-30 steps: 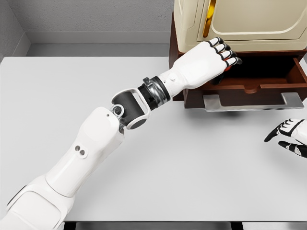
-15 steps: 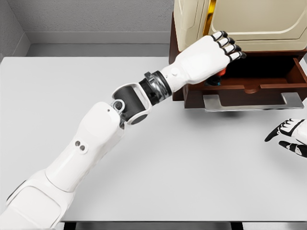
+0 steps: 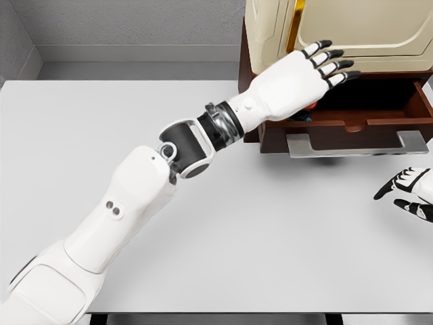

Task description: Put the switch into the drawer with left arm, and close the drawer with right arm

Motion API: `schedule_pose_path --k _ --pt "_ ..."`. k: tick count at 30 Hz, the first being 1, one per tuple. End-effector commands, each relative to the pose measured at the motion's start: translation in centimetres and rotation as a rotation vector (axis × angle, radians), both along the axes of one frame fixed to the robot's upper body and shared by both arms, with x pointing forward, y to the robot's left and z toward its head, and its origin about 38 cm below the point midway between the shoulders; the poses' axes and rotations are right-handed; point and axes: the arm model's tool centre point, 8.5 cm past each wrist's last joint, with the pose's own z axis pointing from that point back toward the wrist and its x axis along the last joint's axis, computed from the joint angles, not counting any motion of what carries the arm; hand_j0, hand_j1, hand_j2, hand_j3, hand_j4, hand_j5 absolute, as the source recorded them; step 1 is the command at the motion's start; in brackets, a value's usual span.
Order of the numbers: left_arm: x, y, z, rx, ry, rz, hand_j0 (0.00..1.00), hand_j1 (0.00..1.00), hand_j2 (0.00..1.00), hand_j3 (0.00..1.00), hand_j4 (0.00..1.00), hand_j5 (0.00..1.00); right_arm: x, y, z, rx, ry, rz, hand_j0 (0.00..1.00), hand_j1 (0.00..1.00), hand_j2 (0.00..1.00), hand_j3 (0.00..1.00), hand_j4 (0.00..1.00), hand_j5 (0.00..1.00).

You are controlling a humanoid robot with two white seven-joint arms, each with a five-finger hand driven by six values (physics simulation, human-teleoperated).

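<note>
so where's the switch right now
In the head view, the small red and blue switch lies inside the open brown wooden drawer at its left end, mostly hidden beneath the spread fingers of the left robot hand.

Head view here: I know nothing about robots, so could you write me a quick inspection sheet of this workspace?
Surface: white table, plain top.
Job's things: brown drawer pulled open, grey handle in front; the switch shows only as a red and blue sliver under the left hand, apparently inside the drawer.
Clutter: nothing seen.
Hands: left hand above the drawer's left end, fingers spread; right hand at the right edge, over the table, partly cut off.
Cables: nothing seen.
Surroundings: cream cabinet above the drawer; grey wall behind.
</note>
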Motion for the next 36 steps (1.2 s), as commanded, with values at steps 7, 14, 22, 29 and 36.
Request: schedule_pose_path --k 7,14,22,29,36 --pt "-4.4 0.3 5.1 -0.201 -0.031 -0.148 1.00 1.00 1.00 1.00 1.00 1.00 0.3 -0.7 0.1 -0.007 0.001 -0.021 0.58 0.58 0.58 0.58 0.58 0.58" --pt "-3.3 6.9 6.9 -0.493 0.303 -0.310 1.00 1.00 1.00 1.00 1.00 1.00 0.3 -0.9 0.0 -0.009 0.001 -0.027 0.58 0.58 0.58 0.58 0.58 0.58" --pt "-4.7 9.8 4.7 -0.370 0.766 -0.559 1.00 1.00 1.00 1.00 1.00 1.00 0.4 -1.0 0.0 -0.011 0.001 -0.029 0.59 0.59 0.59 0.59 0.59 0.59" --pt "-4.1 11.5 4.7 -0.445 1.085 -0.650 1.00 1.00 1.00 1.00 1.00 1.00 0.4 -1.0 0.0 -0.011 0.001 -0.029 0.60 0.60 0.60 0.60 0.60 0.60" --pt "-2.5 11.3 3.9 -0.464 1.327 -0.525 1.00 1.00 1.00 1.00 1.00 1.00 0.4 -1.0 0.0 -0.011 0.001 -0.029 0.61 0.61 0.61 0.61 0.61 0.61"
